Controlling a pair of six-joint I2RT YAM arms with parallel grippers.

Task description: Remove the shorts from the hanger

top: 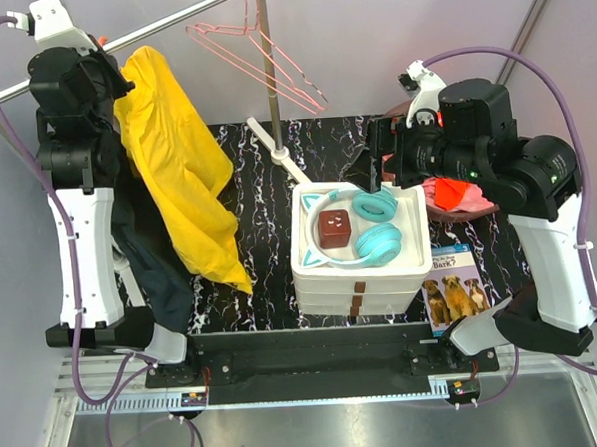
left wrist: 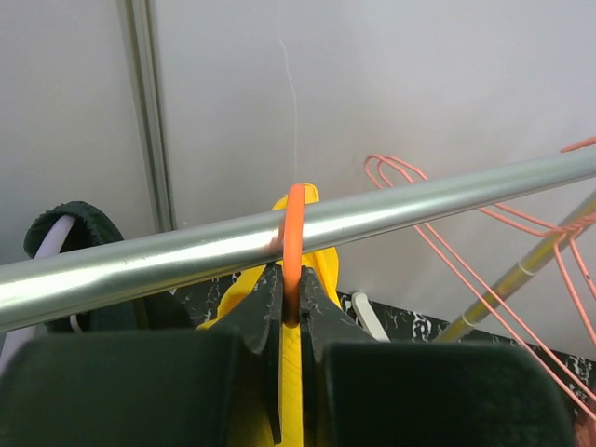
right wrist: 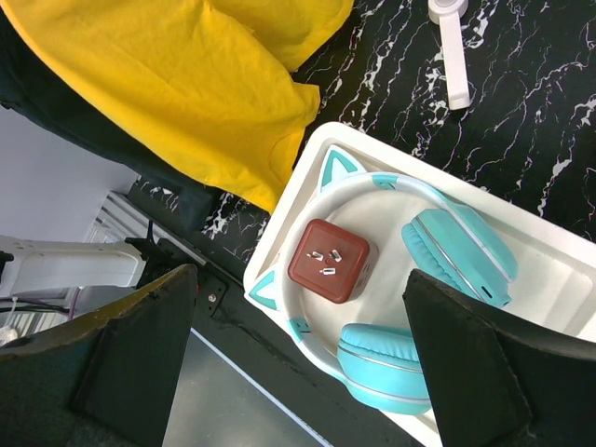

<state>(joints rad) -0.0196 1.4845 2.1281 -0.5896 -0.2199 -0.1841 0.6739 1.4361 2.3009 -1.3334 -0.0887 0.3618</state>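
The left gripper (left wrist: 291, 312) is clamping the orange hanger (left wrist: 294, 223) on the rail (left wrist: 447, 191) against a grey wall (left wrist: 419, 84). The right gripper (right wrist: 307, 345) is hovering, jaws apart, above the marbled table (right wrist: 521, 140).

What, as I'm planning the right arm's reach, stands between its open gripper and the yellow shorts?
Nothing visible does. The right gripper hovers open over the white tray; the yellow shorts hang just beyond the tray's rim. The rack's white foot lies off to one side.
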